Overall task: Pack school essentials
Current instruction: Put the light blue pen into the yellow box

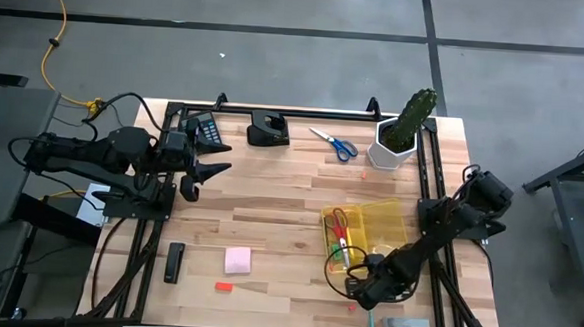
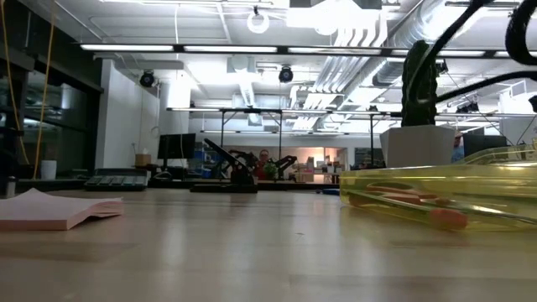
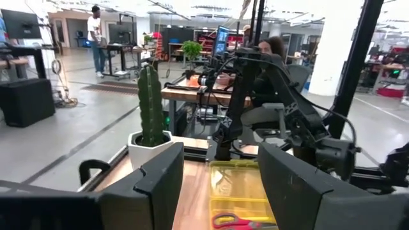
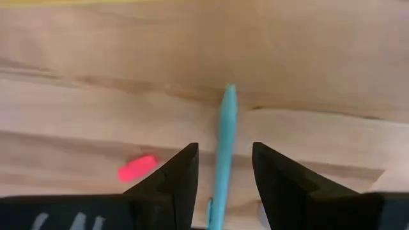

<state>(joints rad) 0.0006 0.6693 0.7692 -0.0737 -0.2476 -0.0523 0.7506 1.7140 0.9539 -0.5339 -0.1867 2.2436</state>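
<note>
— What's my right gripper [image 4: 223, 167] doing?

— I've got it low over the near right part of the table [image 1: 278, 233], fingers parted with the teal pen [image 4: 223, 137] lying between them on the wood. They aren't pinching it; I see a gap on either side. A small red bit [image 4: 137, 168] lies just beside it.

— And around it?

— The clear yellow tray [image 1: 384, 223] sits just beyond, with the red-handled scissors [image 1: 338, 222] and pens inside. The pink sticky pad [image 1: 237, 260] lies well to the left, the blue-handled scissors [image 1: 335, 143] at the far edge near the cactus [image 1: 410, 120].

— My left gripper [image 1: 203, 174]?

— Raised at the left side, fingers apart, holding nothing.
</note>
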